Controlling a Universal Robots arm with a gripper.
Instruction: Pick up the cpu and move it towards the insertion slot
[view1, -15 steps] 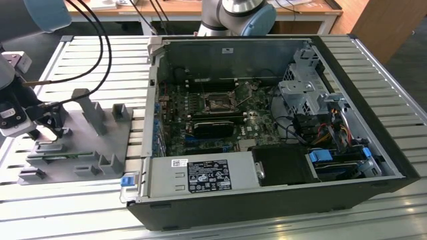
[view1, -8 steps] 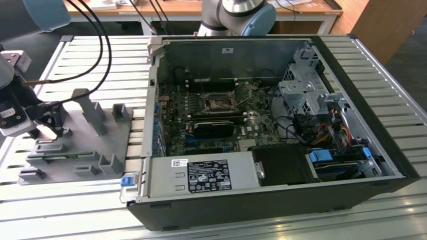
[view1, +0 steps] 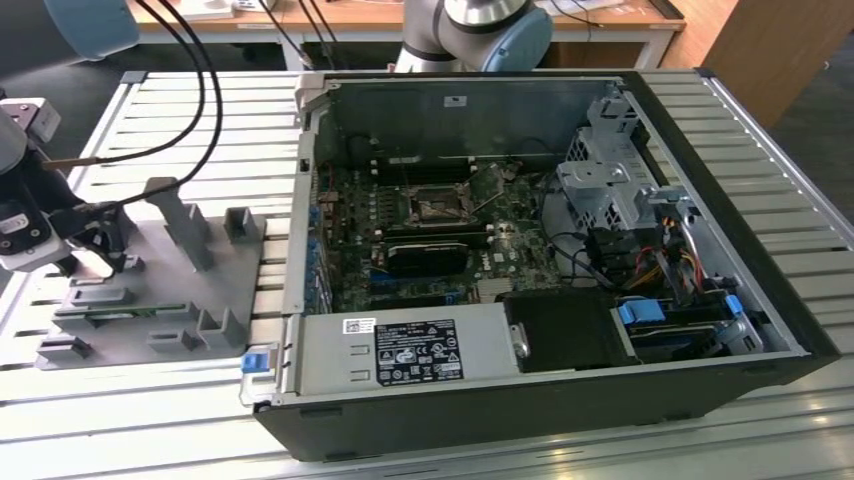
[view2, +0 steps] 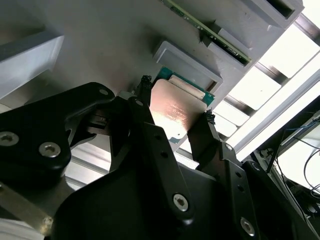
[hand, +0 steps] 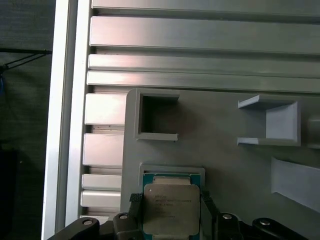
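Observation:
The cpu (hand: 171, 210), a flat square chip with a silvery top and green rim, sits between the two black fingers of my gripper (hand: 170, 200). The fingers press on two opposite edges of the cpu (view2: 175, 107), so the gripper (view2: 176, 100) is shut on it. The chip is at or just above a shallow square pocket of the grey fixture (hand: 225, 145); I cannot tell whether it is lifted. In the exterior view my gripper (view1: 100, 250) is over the fixture (view1: 174, 300) at that view's left. The insertion slot (view1: 437, 207) lies on the motherboard inside the open computer case, near the middle of that view.
The grey fixture carries upright posts (view1: 180, 215) and other pockets, one holding a green memory stick (view2: 205, 27). The open black case (view1: 747, 200) has high walls, a power supply (view1: 400, 352) along its near side and a drive cage (view1: 614, 185). Everything rests on a slatted aluminium table (view1: 200, 110).

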